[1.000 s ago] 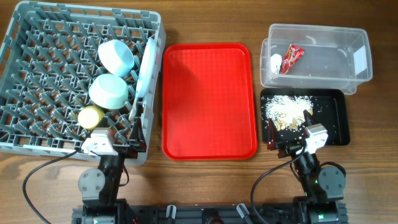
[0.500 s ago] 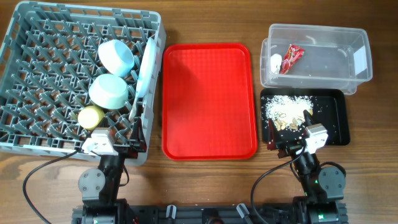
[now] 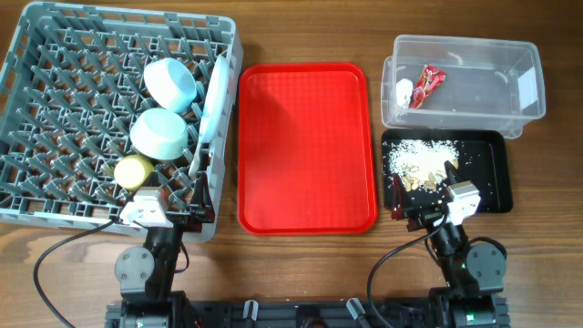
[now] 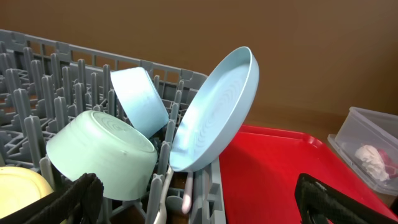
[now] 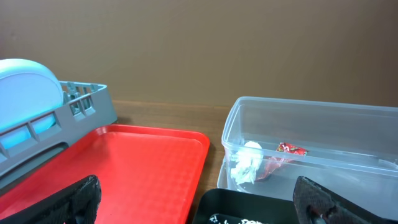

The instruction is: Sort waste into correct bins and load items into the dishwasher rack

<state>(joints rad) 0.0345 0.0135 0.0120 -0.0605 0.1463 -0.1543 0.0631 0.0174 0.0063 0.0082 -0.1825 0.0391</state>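
The grey dishwasher rack (image 3: pixel 55 109) holds the light blue bowl (image 3: pixel 169 84), the light green bowl (image 3: pixel 159 134), the yellow cup (image 3: pixel 134 170), the pale plate (image 3: pixel 215 96) on edge, and a white utensil (image 3: pixel 195 164) by its right wall. The clear tub (image 3: pixel 474 100) holds the red wrapper (image 3: pixel 427 84) and the white scrap (image 3: pixel 404 89). The black tray (image 3: pixel 492 178) holds the food crumbs (image 3: pixel 417 162). My left gripper (image 3: pixel 173 208) is open and empty at the rack's front right corner. My right gripper (image 3: pixel 424 189) is open and empty over the black tray's front edge.
The flat red tray (image 3: pixel 305 146) lies bare between the rack and the bins. In the left wrist view the plate (image 4: pixel 214 115) leans over the rack's edge beside both bowls. Arm bases and cables sit at the table's front edge.
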